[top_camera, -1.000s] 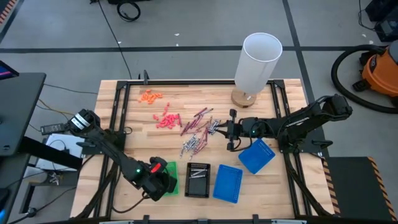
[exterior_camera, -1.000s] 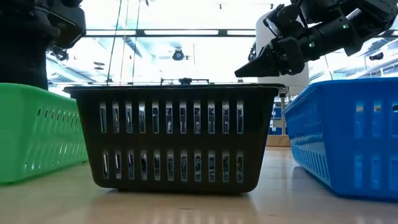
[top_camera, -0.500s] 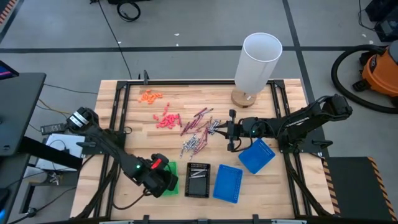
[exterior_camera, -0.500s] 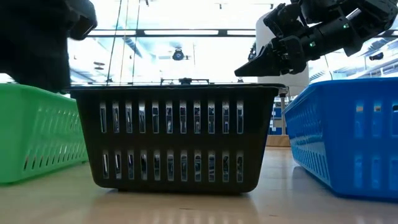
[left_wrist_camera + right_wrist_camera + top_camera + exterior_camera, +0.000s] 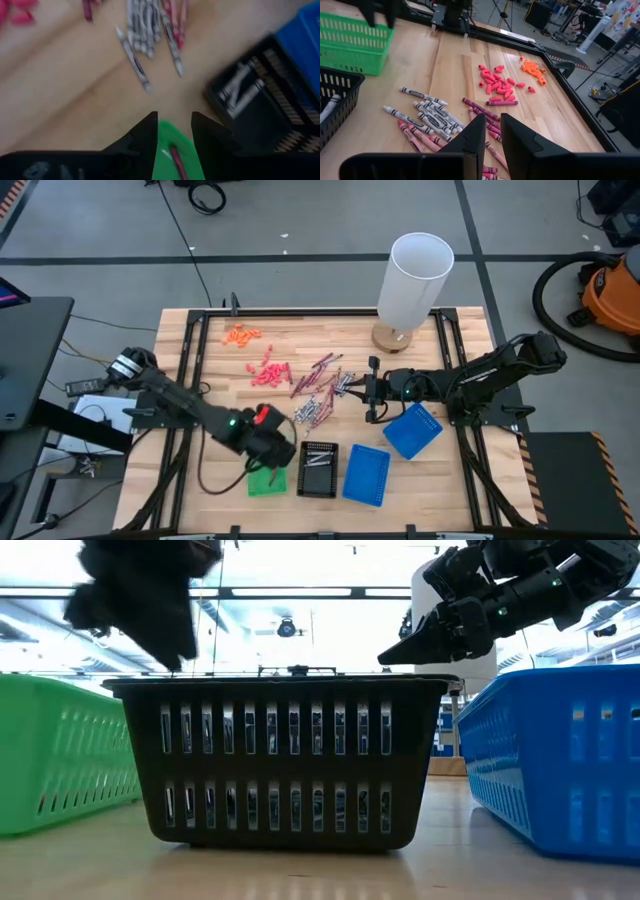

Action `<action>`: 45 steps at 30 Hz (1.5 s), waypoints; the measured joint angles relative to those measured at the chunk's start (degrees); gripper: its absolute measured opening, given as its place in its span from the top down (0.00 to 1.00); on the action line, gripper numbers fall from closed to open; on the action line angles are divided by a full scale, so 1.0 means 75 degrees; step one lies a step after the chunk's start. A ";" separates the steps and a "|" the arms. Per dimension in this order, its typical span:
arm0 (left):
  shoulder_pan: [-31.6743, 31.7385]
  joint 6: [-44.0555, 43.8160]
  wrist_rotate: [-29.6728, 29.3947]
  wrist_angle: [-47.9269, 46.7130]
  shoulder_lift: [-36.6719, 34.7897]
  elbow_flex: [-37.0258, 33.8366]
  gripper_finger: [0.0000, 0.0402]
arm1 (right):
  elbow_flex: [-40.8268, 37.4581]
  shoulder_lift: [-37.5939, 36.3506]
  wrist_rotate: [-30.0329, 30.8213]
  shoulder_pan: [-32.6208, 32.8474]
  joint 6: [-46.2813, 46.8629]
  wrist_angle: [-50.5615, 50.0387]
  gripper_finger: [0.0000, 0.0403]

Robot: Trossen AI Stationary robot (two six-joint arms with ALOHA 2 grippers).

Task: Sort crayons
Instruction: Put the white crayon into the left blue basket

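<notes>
From my remote station: my left gripper (image 5: 272, 452), jaws released, hangs above the green tray (image 5: 265, 480) holding one red crayon (image 5: 177, 161); crayons (image 5: 318, 392) lie mid-table; my right gripper (image 5: 366, 393), jaws slightly parted and empty, waits just right of them.

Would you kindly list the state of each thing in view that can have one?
Left gripper: jaws open, empty, above the green tray.
Right gripper: jaws apart, nothing between them, above the loose crayons.
Green tray: upright, a red crayon inside.
Black tray: upright, grey crayons inside.
Flat blue tray: upright.
Other blue tray: turned at an angle.
Loose crayons: unsorted on the table.
White cylinder: upright.
</notes>
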 joint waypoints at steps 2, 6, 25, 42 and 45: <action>0.0286 0.0465 -0.0002 0.0016 0.0000 0.0003 0.68 | 0.0000 0.0000 0.0000 0.0000 0.0000 0.0004 0.83; 0.0845 0.1454 0.0002 0.0211 0.0000 0.0003 0.68 | 0.0000 0.0000 -0.0002 0.0000 0.0001 0.0007 0.83; 0.2679 0.3695 0.2125 0.1642 0.0650 -0.0352 0.68 | -0.0009 0.0248 -0.0006 0.0000 0.0118 -0.0110 0.83; 0.2440 0.3049 0.2512 0.1349 0.1412 -0.0356 0.68 | -0.0006 0.0423 0.0012 0.0003 0.0090 0.0153 0.83; 0.2388 0.2976 0.2346 0.1315 0.1471 -0.0356 0.68 | -0.0006 0.0423 0.0009 0.0003 0.0088 0.0178 0.83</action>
